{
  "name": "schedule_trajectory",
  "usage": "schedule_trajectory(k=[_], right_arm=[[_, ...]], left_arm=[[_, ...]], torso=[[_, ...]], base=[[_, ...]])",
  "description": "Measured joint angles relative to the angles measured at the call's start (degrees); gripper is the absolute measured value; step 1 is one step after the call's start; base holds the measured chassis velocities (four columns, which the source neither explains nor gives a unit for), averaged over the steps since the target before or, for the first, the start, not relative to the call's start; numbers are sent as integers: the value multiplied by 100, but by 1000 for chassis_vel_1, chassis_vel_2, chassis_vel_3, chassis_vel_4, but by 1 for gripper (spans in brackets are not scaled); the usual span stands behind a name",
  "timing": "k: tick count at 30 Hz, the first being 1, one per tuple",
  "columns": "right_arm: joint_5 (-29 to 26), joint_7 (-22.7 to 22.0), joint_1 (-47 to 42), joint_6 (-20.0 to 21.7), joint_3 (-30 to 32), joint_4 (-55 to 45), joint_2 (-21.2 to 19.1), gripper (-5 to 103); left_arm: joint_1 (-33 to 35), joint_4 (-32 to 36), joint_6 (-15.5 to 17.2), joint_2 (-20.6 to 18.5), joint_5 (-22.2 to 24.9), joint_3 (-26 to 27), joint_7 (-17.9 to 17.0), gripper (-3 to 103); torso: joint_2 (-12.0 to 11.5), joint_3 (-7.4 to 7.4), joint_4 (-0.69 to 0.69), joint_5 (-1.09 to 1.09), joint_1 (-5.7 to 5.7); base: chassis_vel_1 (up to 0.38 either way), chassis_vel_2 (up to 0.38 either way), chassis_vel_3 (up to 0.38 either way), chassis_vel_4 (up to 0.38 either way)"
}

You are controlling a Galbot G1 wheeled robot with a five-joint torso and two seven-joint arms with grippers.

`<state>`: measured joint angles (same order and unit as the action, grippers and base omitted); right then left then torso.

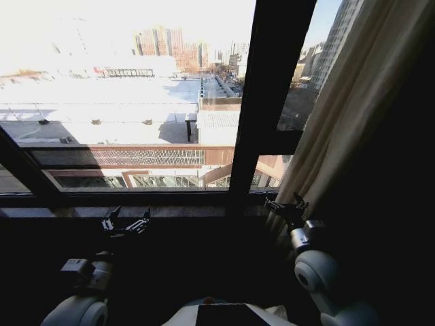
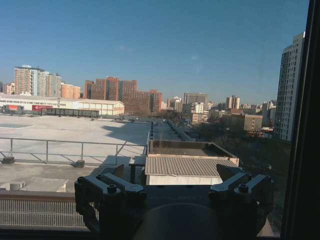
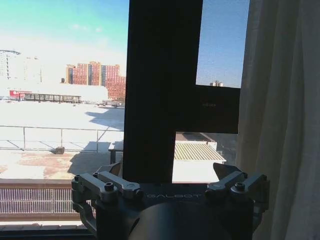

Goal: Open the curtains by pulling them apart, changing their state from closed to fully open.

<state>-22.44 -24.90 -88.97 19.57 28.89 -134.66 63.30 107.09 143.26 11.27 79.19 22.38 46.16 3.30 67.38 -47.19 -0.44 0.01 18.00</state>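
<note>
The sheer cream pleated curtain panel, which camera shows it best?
The head view: the sheer cream pleated curtain panel hangs gathered along the window's right side, beside the right gripper. The right wrist view catches a close strip of its pleats.

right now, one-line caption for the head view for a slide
Curtain drawn to the right of a sunlit window, open right pincer beside its lower edge, open left pincer at the sill.

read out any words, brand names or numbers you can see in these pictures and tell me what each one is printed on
"GALBOT": embossed on the body of the right gripper, right wrist view.
Faint embossed lettering on the left gripper body: too dim to read.
Small pale mark on the black window frame: too small.
Red signs on a distant low building: too small.
</note>
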Motion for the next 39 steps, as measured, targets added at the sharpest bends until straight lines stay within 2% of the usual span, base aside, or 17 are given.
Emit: schedule_trajectory(k=[10,39], right_arm=[[58,-1,-9,-19,-30,-14,-22,100],[124,17,109,-76,-206,57,-39,100]], left_arm=[[0,-2,-21,106,-7,-9,22,100],[-22,-2,-37,209,-37,-7,43,100]], torso=[[0,0,0,0,0],[0,0,-1,0,-1]], base=[[240,295,-221,-292],[325,387,-333,-385]])
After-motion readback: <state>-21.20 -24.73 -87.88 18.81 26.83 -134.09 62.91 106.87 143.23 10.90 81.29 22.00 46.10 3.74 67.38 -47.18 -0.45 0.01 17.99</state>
